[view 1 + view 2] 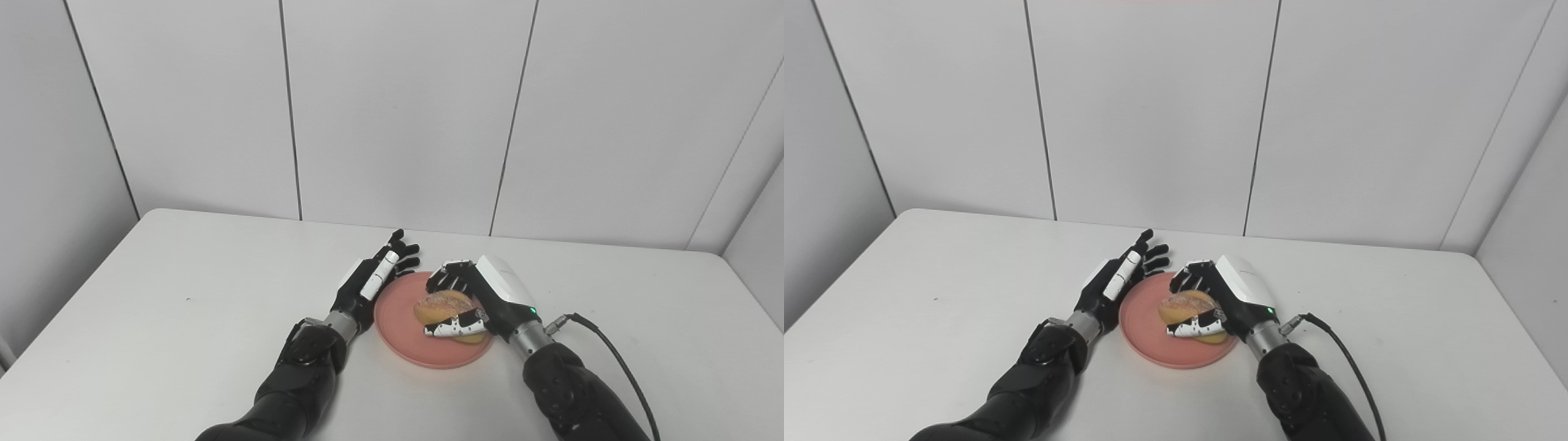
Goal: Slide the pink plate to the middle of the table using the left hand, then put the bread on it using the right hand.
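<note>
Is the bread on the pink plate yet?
Over it, gripped by the right hand; whether bread rests on pink plate: cannot tell.

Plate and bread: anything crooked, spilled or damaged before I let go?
Nothing stands out. The pink plate lies flat on the table, and the bread looks whole over the plate with the right hand closed around it. The left hand is open beside the plate's left rim. No crumbs visible.

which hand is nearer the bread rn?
Right. The right hand is wrapped around the bread over the pink plate; the left hand rests open beside the plate's left rim, off the bread.
</note>
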`<move>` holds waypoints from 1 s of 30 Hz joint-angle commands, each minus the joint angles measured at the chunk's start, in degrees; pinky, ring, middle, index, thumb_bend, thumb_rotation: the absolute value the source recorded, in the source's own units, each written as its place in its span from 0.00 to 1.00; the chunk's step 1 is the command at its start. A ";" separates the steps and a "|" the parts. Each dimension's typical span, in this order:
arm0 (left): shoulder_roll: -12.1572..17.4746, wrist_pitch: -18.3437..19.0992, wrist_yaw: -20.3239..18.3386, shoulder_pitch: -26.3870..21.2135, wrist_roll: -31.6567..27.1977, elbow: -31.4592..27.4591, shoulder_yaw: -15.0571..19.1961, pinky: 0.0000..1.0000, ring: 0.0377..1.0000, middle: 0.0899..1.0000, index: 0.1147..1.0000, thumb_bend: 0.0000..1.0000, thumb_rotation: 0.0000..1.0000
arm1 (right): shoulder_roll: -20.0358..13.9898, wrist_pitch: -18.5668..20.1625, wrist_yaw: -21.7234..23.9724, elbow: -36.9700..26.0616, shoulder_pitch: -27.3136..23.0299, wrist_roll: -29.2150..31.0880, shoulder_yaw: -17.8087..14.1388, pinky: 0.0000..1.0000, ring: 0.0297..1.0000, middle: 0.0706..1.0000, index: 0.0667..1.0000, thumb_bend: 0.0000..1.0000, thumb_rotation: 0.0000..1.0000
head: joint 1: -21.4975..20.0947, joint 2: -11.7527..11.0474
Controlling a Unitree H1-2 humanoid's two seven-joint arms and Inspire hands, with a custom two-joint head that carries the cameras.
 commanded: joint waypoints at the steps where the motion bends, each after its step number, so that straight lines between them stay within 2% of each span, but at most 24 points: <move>1: -0.94 2.93 -0.56 1.26 0.78 1.28 -0.36 0.88 0.89 0.89 1.00 0.88 0.82 | -0.18 -3.13 -1.96 -1.24 -2.24 -0.56 -0.16 0.36 0.41 0.43 0.46 0.53 0.00 | 0.10 0.12; 4: -0.93 3.02 -0.70 1.33 0.71 1.14 -0.36 0.87 0.87 0.83 1.00 0.89 0.82 | -0.28 -3.59 -2.12 -1.29 -2.09 -0.68 -0.15 0.40 0.45 0.44 0.46 0.53 0.00 | 0.13 0.17; 6: -0.80 2.85 -0.82 1.40 0.83 1.07 -0.52 0.86 0.84 0.82 1.00 0.90 0.83 | -0.34 -4.09 -2.39 -0.93 -1.98 -0.78 -0.15 0.44 0.49 0.52 0.46 0.53 0.11 | 0.12 0.19; 9: -0.65 2.75 -0.94 1.47 0.89 1.08 -0.60 0.85 0.83 0.82 1.00 0.90 0.83 | -0.29 -4.50 -2.51 -0.69 -1.72 -0.76 -0.32 0.46 0.51 0.56 0.46 0.52 0.14 | -0.02 0.11; 10: -0.59 2.70 -0.90 1.50 1.00 1.07 -0.69 0.85 0.82 0.82 1.00 0.90 0.84 | -0.23 -4.61 -2.44 -0.62 -1.64 -0.65 -0.41 0.48 0.53 0.58 0.54 0.79 0.17 | -0.11 0.09; 12: -0.54 2.71 -0.97 1.60 0.98 0.98 -0.75 0.85 0.83 0.83 1.00 0.90 0.84 | -0.15 -4.97 -2.32 -0.39 -1.58 -0.33 -0.58 0.51 0.56 0.61 0.59 0.95 0.20 | -0.18 0.08; 13: -0.53 2.68 -1.01 1.64 0.97 0.97 -0.79 0.86 0.83 0.83 1.00 0.90 0.84 | -0.14 -5.13 -2.24 -0.34 -1.58 -0.21 -0.63 0.52 0.57 0.62 0.60 0.97 0.20 | -0.18 0.08; 18: -0.64 2.88 -0.66 1.85 0.94 0.65 -0.84 0.86 0.82 0.83 1.00 0.88 0.85 | -0.25 -5.92 -2.33 -0.39 -1.57 -0.19 -0.78 0.57 0.63 0.66 0.63 1.00 0.25 | -0.27 0.21; 20: -0.71 2.97 -0.82 1.90 0.69 0.56 -0.68 0.87 0.83 0.83 1.00 0.88 0.84 | -0.36 -4.76 -1.73 -1.10 -1.47 -0.63 -0.70 0.67 0.70 0.70 0.66 1.00 0.30 | -0.35 0.26; 21: -0.71 2.96 -0.72 1.92 0.71 0.52 -0.68 0.87 0.82 0.82 1.00 0.88 0.84 | -0.41 -4.06 -1.34 -1.53 -1.39 -0.88 -0.61 0.75 0.74 0.73 0.67 1.00 0.33 | -0.43 0.28; 22: -0.70 2.93 -0.63 1.95 0.78 0.48 -0.73 0.87 0.82 0.82 1.00 0.88 0.84 | -0.43 -3.44 -0.97 -1.89 -1.31 -0.99 -0.60 0.77 0.75 0.73 0.68 1.00 0.34 | -0.44 0.28; 24: -0.68 2.90 -0.62 2.03 0.80 0.32 -0.76 0.86 0.82 0.82 1.00 0.87 0.84 | -0.36 -2.56 -0.65 -2.36 -1.15 -1.23 -0.67 0.88 0.80 0.76 0.69 1.00 0.34 | -0.46 0.29; 26: -0.54 2.94 -0.75 2.14 1.10 0.08 -1.06 0.87 0.83 0.83 1.00 0.86 0.86 | -0.26 -2.44 -0.92 -2.31 -1.12 -1.51 -0.71 0.92 0.81 0.77 0.69 1.00 0.33 | -0.40 0.22; 30: -0.46 3.32 -1.03 2.12 0.87 0.13 -1.02 0.87 0.83 0.83 1.00 0.86 0.86 | -0.24 -2.29 -0.93 -2.32 -1.13 -1.65 -0.75 0.93 0.82 0.78 0.70 1.00 0.34 | -0.68 0.12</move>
